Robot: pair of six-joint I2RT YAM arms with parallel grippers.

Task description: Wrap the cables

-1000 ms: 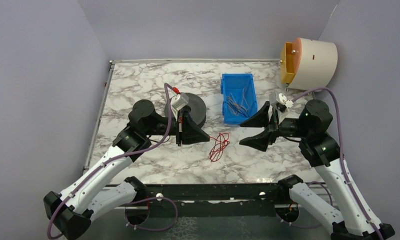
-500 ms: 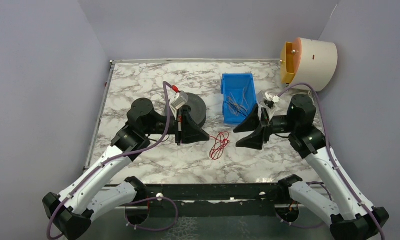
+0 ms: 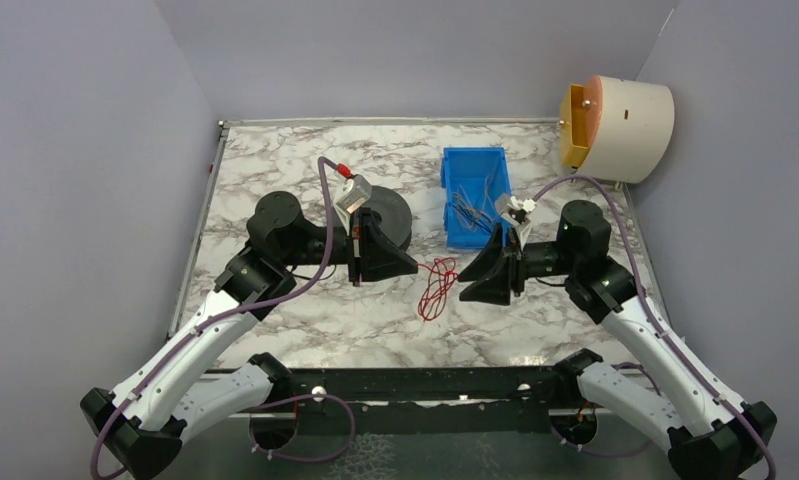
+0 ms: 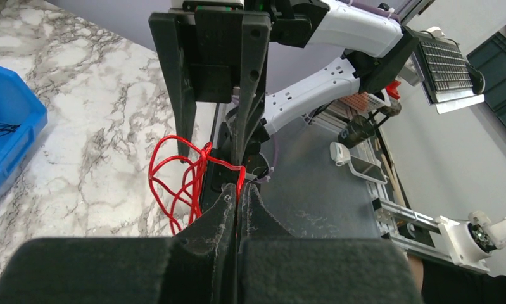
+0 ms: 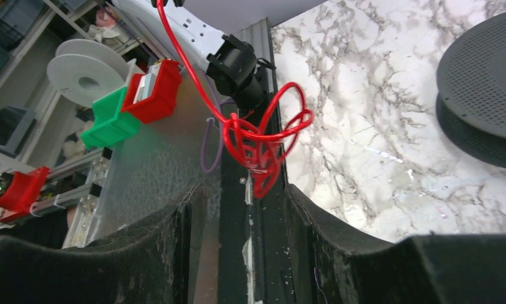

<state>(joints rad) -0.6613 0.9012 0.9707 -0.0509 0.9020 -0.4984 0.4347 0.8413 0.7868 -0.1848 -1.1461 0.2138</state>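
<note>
Thin red cable (image 3: 436,290), loosely looped, tangled

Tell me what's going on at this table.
Two robot arms are working on a tangled red cable hanging above the marble table. The left hand is shut on one strand of it, beside a black spool. The right hand, open, points at the bundle from the other side and does not hold it. More thin wires sit in the blue bin.

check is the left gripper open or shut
Shut: left gripper's jaws meet in the wrist view, pinching a strand of the red cable.
</note>
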